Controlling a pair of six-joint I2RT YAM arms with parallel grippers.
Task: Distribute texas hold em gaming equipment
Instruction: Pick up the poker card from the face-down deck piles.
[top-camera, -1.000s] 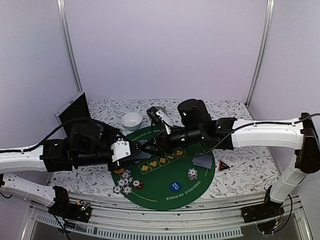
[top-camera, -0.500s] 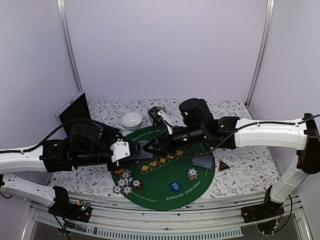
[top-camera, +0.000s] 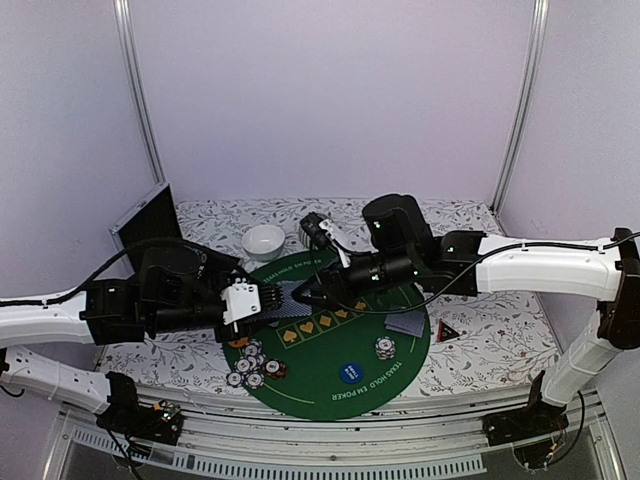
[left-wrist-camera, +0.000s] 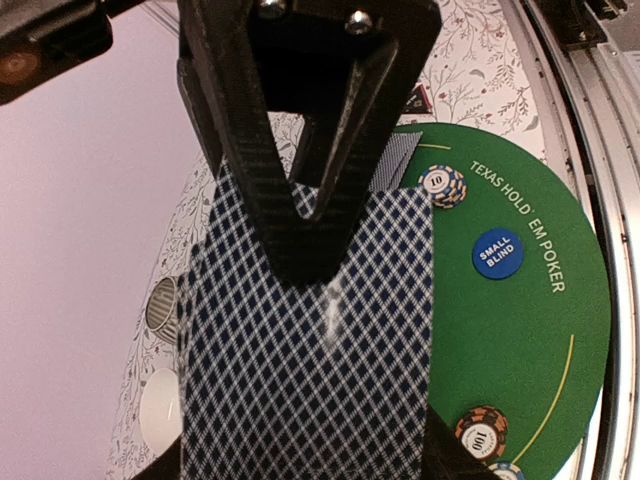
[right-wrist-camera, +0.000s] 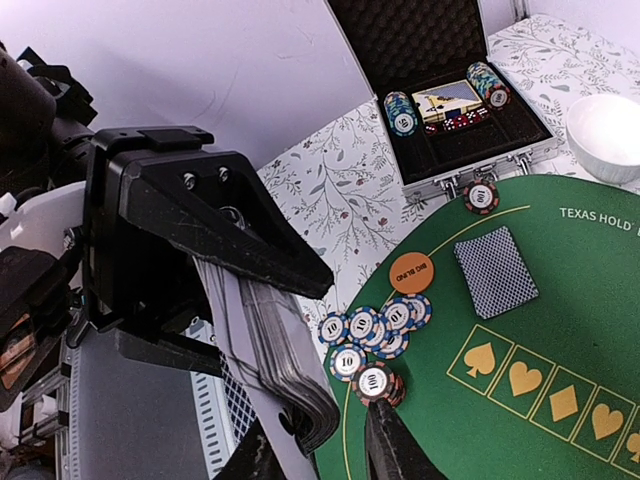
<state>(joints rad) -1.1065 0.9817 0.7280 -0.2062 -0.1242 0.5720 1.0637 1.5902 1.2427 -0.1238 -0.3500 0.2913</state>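
Green felt, a big round poker mat (top-camera: 310, 388), spreads under both grippers, which meet in the air above its far half. On the outer side of the left gripper (top-camera: 262, 298) stands an open metal-edged case (right-wrist-camera: 440, 50) lined with black foam, with chips and cards inside.

The left gripper is clamped on a thick deck of grey-blue diamond-backed playing cards (left-wrist-camera: 310, 370), slightly fanned, its free end pointing at the right gripper (left-wrist-camera: 300, 250). The right gripper's black fingers come together in a V at that free end. Whether they have actually nipped a card, I cannot tell.

A white round bowl (top-camera: 264, 240) sits beyond the left gripper, with a striped grey bowl (left-wrist-camera: 160, 305) beside it.

On the felt:
- A face-down card pile (right-wrist-camera: 496, 264) lies under the left gripper.
- A second card pile (top-camera: 405, 325) lies under the right arm.
- A cluster of small striped poker chips (right-wrist-camera: 375, 335) lies below the left gripper toward the near rim, the chips touching one another. An orange "Big Blind" disc (right-wrist-camera: 411, 272) sits just beside them.
- A lone chip stack (top-camera: 385, 347) and a blue "Small Blind" disc (left-wrist-camera: 497, 254) lie below the right gripper.

A small red-black triangle (top-camera: 447, 332) rests off the mat on the flowered tablecloth (top-camera: 490, 335), out past the right arm.
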